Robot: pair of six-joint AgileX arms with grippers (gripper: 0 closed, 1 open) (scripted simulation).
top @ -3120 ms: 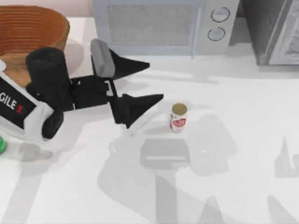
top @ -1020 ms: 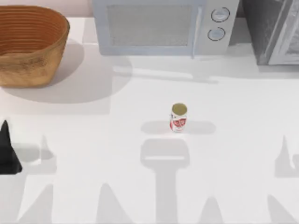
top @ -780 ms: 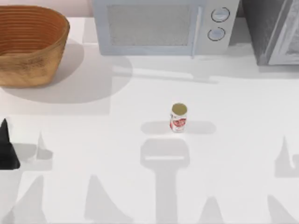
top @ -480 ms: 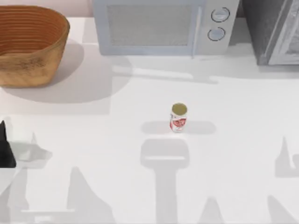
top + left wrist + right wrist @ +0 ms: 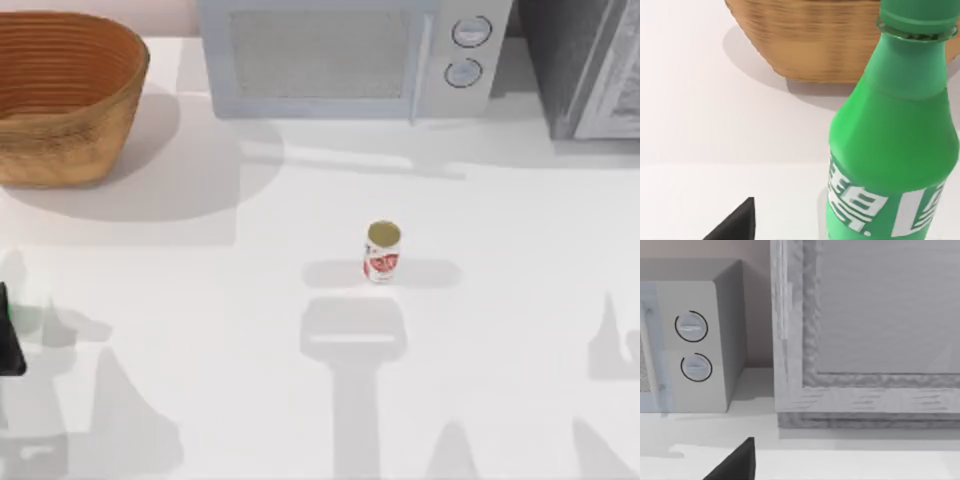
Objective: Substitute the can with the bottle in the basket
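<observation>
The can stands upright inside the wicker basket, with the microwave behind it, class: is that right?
Not quite. The top view shows the can standing upright on the bare table, well apart from the basket at the far left. The microwave is indeed behind it.

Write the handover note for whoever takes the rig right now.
Left gripper: at the table's left edge, close to the bottle; nothing gripped that I can see.
Right gripper: parked, facing the grey cabinet.
Can: upright mid-table, out of the basket, which sits at far left.
Done: can removed.
Left: grasp the bottle and put it in the basket.
</observation>
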